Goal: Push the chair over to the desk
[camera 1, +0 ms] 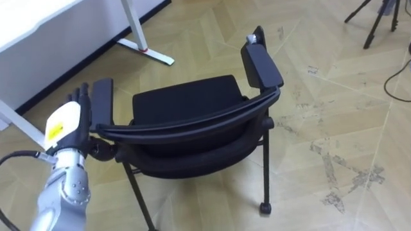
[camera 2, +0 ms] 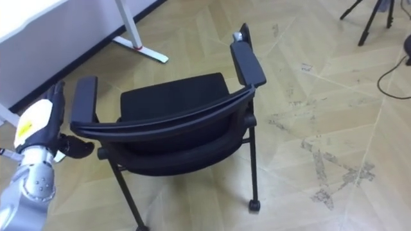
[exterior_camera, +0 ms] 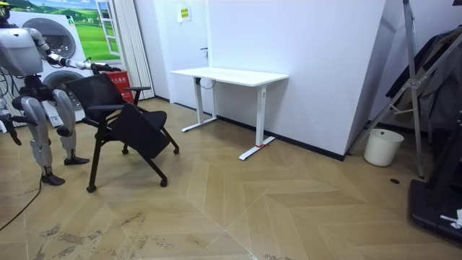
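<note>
A black chair (camera 1: 186, 102) with castors stands in front of me, its curved backrest (camera 1: 192, 125) nearest me and its seat facing a white desk (camera 1: 38, 25). My left hand (camera 1: 67, 125) is at the backrest's left end, beside the left armrest (camera 1: 101, 99). Its fingers (camera 1: 83, 97) point straight up along the armrest and the thumb lies under the backrest's end. The right armrest (camera 1: 260, 64) is free. In the room view I stand at the left behind the chair (exterior_camera: 137, 126), one arm stretched out to its back.
The desk's white foot (camera 1: 146, 51) lies on the wood floor just beyond the chair. A dark tripod (camera 1: 379, 19) and a cable (camera 1: 398, 77) are at the far right. A white bin (exterior_camera: 382, 146) stands by the wall, beyond the desk (exterior_camera: 231, 74).
</note>
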